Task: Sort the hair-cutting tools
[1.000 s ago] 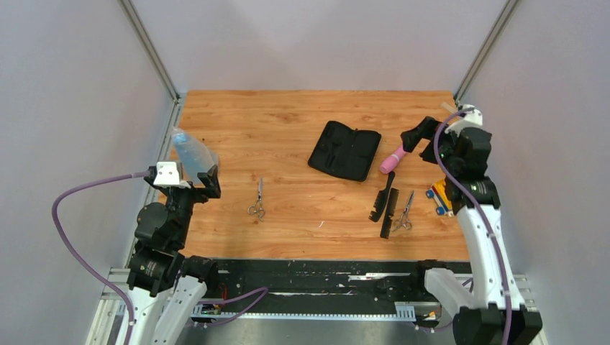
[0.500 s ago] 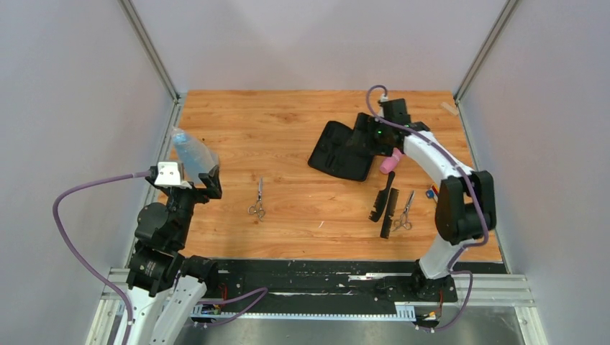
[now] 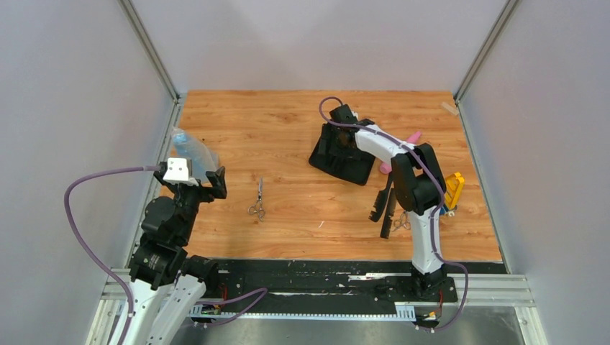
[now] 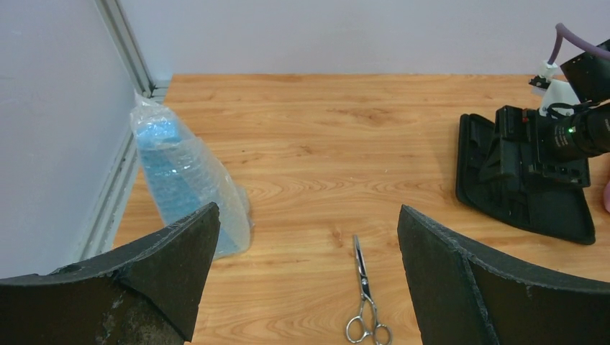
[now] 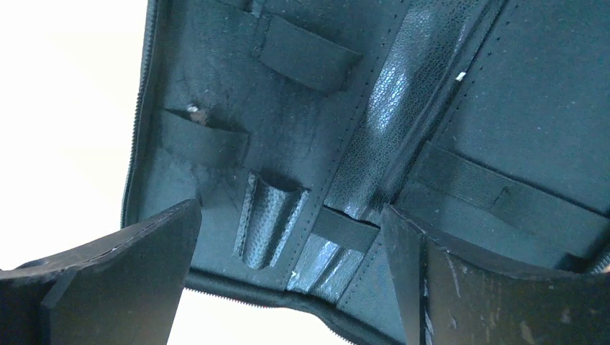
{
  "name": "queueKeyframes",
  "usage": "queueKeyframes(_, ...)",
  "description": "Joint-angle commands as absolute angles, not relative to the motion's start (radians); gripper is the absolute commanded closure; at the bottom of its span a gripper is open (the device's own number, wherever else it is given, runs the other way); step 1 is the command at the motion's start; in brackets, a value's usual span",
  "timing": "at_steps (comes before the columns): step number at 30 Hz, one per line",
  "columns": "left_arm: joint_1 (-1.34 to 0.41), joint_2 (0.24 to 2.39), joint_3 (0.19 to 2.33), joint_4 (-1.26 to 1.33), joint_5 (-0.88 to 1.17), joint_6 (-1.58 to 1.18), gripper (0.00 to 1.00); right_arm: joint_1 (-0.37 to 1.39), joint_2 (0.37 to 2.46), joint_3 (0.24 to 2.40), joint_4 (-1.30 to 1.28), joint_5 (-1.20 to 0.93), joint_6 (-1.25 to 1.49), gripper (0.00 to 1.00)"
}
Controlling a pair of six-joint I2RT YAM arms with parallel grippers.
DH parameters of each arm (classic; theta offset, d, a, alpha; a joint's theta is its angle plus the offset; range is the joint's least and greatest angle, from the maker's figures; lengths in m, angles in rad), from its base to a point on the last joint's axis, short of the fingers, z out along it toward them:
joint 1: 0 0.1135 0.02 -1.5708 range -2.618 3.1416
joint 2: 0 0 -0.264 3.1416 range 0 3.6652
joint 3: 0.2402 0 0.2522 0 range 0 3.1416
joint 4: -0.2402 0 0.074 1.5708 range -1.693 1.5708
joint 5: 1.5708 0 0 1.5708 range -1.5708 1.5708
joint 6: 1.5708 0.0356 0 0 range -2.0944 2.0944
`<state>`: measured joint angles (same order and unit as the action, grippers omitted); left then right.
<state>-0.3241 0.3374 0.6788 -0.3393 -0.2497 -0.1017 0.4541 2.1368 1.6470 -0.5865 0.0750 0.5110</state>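
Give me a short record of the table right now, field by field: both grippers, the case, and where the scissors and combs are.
left gripper: open, empty
right gripper: open, empty, over the black case
black case: lying open, no tool seen inside
left scissors: lying flat ahead of the left gripper
right scissors: partly hidden by the right arm
combs: two, side by side, next to the right scissors

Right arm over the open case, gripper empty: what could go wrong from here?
1. Its elbow hangs above the combs and one pair of scissors; a low swing could scatter them or the pink tool.
2. The open right gripper could shove the case if it presses down.
3. The left gripper, going for the other scissors, might clip the blue bottle.
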Motion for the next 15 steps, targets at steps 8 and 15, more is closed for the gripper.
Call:
queueKeyframes(8, -0.333, 0.351, 0.676, -0.288, -0.259, -0.084, 0.00, 0.575, 2.152, 1.457, -0.655, 0.158, 0.553, 0.00)
queueKeyframes(15, -0.333, 0.356, 0.679, -0.294, -0.261, -0.084, 0.00, 0.749, 2.103, 1.358, -0.689, 0.142, 0.495, 0.00)
